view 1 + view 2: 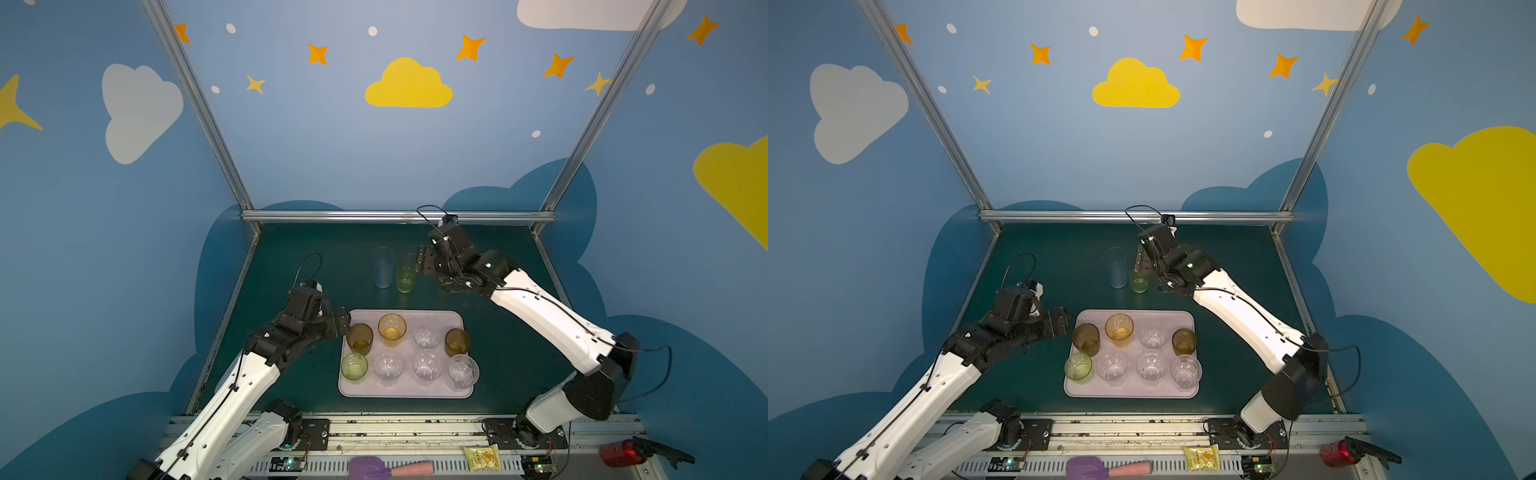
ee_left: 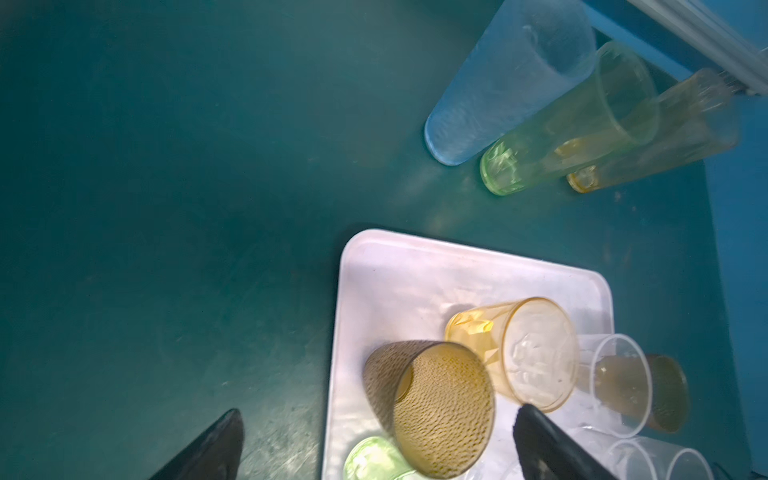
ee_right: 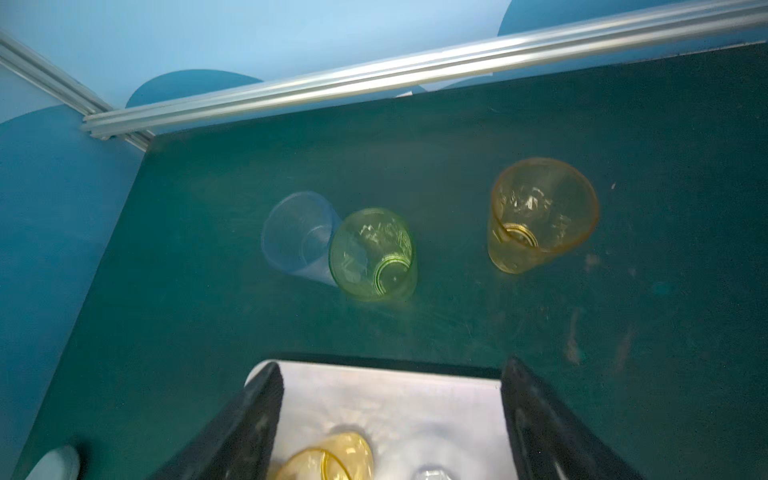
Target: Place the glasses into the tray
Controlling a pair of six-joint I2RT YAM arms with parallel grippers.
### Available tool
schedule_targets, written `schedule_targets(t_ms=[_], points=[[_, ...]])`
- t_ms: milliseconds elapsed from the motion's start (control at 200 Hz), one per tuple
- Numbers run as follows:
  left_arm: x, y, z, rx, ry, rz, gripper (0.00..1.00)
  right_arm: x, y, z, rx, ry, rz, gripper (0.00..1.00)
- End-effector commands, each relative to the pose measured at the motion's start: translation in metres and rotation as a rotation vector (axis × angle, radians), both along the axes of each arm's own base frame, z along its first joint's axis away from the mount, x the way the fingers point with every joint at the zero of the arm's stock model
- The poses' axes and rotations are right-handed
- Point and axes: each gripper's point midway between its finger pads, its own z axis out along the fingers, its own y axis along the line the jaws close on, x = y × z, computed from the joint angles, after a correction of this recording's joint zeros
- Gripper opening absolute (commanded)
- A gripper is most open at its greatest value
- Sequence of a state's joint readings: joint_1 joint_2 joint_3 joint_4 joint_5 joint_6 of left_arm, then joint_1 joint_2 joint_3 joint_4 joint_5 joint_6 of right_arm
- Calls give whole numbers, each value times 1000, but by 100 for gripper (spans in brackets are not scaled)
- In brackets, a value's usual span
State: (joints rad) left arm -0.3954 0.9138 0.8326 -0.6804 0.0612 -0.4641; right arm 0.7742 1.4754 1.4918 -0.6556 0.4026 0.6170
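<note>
Nearest in a top view lies a purple spatula (image 1: 368, 467); beyond it the tray (image 1: 440, 320) holds eight short glasses (image 1: 426, 365), with a tall blue tumbler (image 1: 383, 268) and a tall green tumbler (image 1: 405, 274) upright on the tabletop behind. From my left wrist, my left jaws gape wide and empty by the tray's brown tumbler (image 2: 432, 407). From my right wrist, my right jaws gape wide and empty toward the lone yellow tumbler (image 3: 540, 216). It is likely light, thin, slick and tippy, so I would pinch mid-wall.
</note>
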Motion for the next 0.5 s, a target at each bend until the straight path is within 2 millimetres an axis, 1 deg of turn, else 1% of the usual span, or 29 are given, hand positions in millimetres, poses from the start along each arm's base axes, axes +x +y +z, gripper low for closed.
schedule_targets(t_ms=[0, 25, 155, 230, 381, 496], points=[[18, -17, 24, -60, -47, -36, 100, -10, -26, 11, 87, -54, -24, 82], [21, -19, 25, -70, -40, -30, 100, -13, -30, 7, 106, -49, -18, 82], [36, -34, 31, -138, -32, -19, 100, -28, -51, 3, 197, -32, 20, 82], [45, -40, 32, -172, -40, -10, 100, -37, -61, -5, 236, 5, 43, 82], [63, -50, 27, -176, -20, -1, 100, -54, -74, -18, 321, 66, 95, 82], [79, -57, 29, -165, -4, -7, 100, -67, -77, -24, 381, 93, 140, 82]])
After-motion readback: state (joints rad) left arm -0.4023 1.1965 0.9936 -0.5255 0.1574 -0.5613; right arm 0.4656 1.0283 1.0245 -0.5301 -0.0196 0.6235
